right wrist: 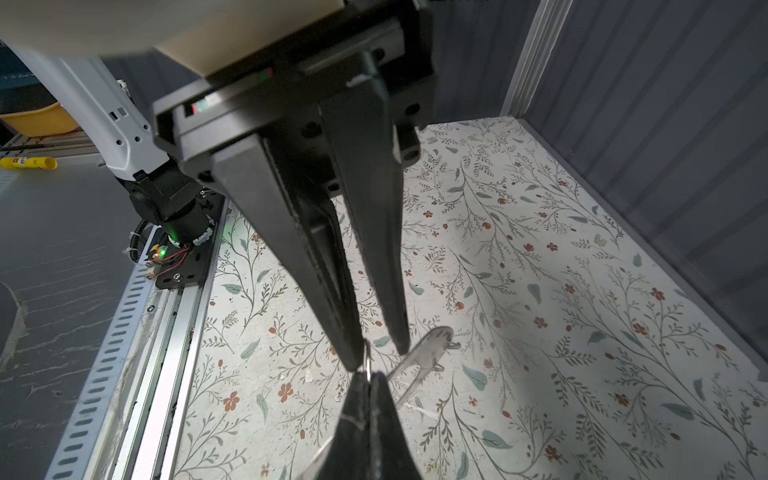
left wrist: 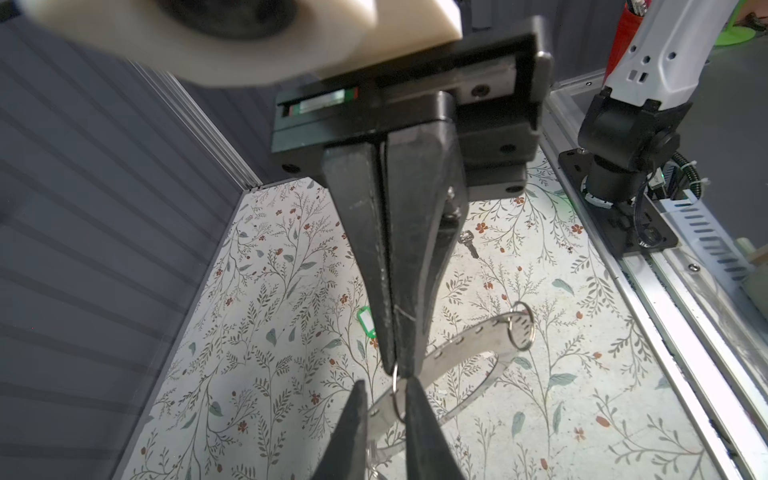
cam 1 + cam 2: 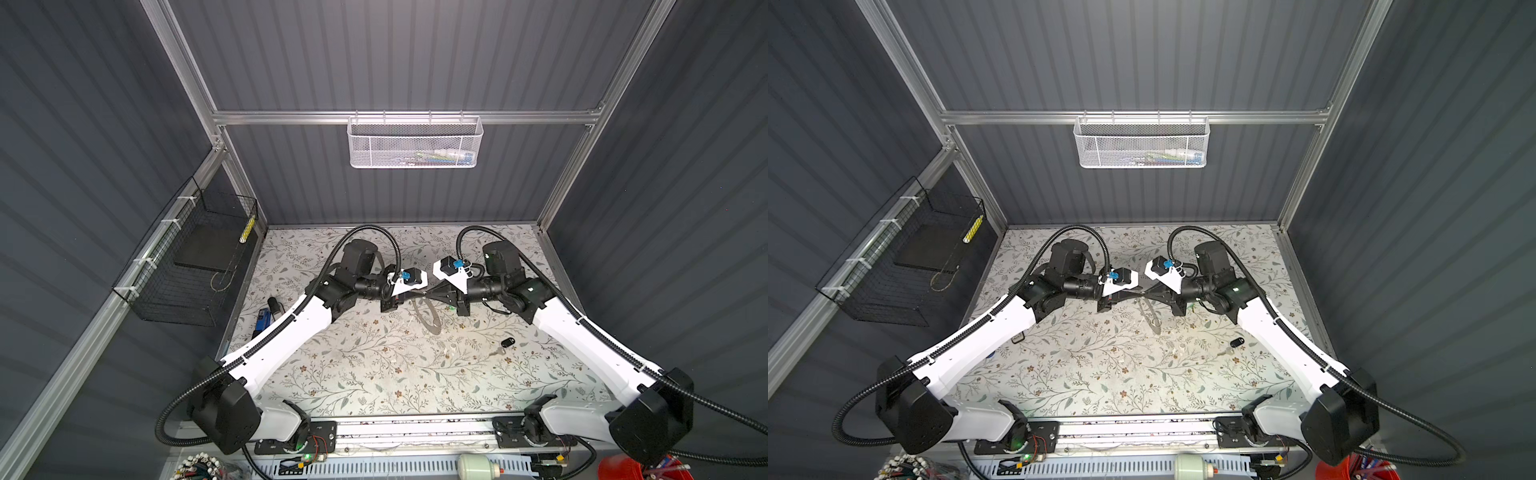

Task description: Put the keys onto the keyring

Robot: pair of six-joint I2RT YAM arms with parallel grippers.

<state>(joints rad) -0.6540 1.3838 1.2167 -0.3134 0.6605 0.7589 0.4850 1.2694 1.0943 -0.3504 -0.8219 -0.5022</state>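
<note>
In both top views my two grippers meet tip to tip above the middle of the table. My right gripper (image 1: 370,377) (image 3: 427,293) is shut on a small wire loop (image 2: 397,395) of the keyring (image 2: 457,353) (image 3: 429,318). The grey ring plate hangs tilted below it. My left gripper (image 2: 386,384) (image 3: 419,294) has its jaws a little apart around that same loop, with one fingertip (image 2: 413,386) against the wire. The green key tag (image 2: 365,322) lies on the table beyond. The black-headed key (image 3: 503,345) (image 3: 1233,345) lies to the right.
A blue box and a dark object (image 3: 266,318) lie at the table's left edge. A black wire basket (image 3: 187,270) hangs on the left wall and a white mesh basket (image 3: 415,143) on the back rail. The arm bases stand on the front rail (image 3: 415,430).
</note>
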